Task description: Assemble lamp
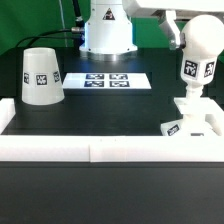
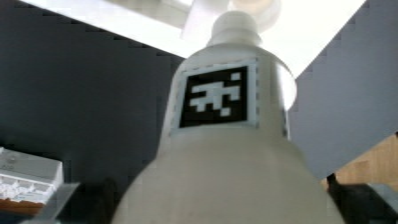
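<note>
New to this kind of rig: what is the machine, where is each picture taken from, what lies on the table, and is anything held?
The machine is a white robot arm on a black table; it ends in a two-finger pincer. One picture comes from a camera off the arm, the other from a camera on its wrist. Three matte white plastic lamp parts show: a truncated-cone shade, a flat square base and a rounded bulb upright over that base. The flat white marker board and the long white border rails belong to the rig. The wrist view is filled by the bulb; the pincer's fingers do not show, but it grips the bulb.
</note>
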### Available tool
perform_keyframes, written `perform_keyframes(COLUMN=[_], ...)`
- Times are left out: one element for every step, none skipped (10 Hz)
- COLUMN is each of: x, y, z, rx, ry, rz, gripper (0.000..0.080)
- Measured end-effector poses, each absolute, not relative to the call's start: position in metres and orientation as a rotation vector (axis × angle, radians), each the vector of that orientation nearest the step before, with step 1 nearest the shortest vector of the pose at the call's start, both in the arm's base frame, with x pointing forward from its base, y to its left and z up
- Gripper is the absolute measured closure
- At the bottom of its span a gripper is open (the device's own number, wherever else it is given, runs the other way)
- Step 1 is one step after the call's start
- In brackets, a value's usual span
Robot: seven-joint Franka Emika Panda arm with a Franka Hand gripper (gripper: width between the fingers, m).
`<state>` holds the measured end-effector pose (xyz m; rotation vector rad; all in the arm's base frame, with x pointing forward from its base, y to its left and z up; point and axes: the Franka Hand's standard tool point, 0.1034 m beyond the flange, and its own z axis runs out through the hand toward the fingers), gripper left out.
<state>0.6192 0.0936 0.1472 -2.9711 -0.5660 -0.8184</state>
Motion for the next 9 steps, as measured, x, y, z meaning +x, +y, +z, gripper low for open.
perform_keyframes(x=[0.618,0.617,0.615,0.614,0.613,0.613,0.612,0.611,0.610], y=[0.096,0.099,0.102,0.104,0.104,0.103,0.103,0.103,0.102], z=[0.146,0.143,0.138,0.134,0.131,0.129,0.128,0.126,0.123], rx=[-2.969,-2.967,-2.967,-2.967,-2.968,-2.970,-2.971,-2.972,-2.973], ry=[-0.569,-0.576,-0.583,-0.587,-0.589,-0.588,-0.588,-0.588,-0.588], rz=[-0.816,-0.811,-0.801,-0.791,-0.784,-0.780,-0.776,-0.770,-0.766], gripper=[0.0220,0.0220,0.0220,0.0220,0.0220,0.0220,0.0220,0.0220,0.0220])
